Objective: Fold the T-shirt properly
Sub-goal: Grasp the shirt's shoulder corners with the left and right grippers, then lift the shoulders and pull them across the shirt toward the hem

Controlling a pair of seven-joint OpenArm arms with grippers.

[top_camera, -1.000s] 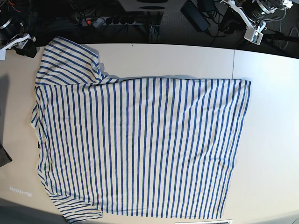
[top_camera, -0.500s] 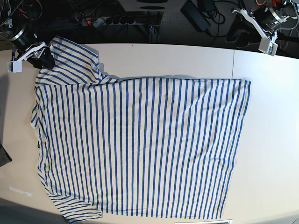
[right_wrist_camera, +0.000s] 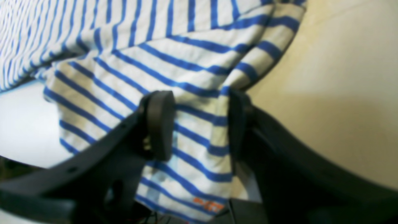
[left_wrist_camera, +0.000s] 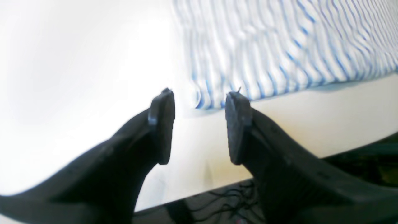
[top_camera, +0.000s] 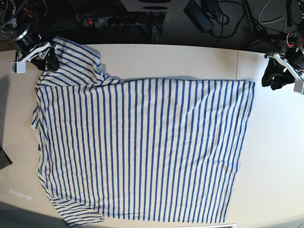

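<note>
Now L arm's wide fingers [left_wrist_camera: 199, 124] neared T-shirt [top_camera: 142, 147] hem corner; R fingers [right_wrist_camera: 199, 124] straddle sleeve, agape.

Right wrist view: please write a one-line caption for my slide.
Open right gripper straddling the sleeve edge of the striped T-shirt, which lies on the pale table.

soft striped cloth t-shirt [top_camera: 142, 147] on a smooth matt table [top_camera: 180, 59].

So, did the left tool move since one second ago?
Yes. The left tool came down from the dark background onto the table, ending beside the T-shirt hem corner.
</note>
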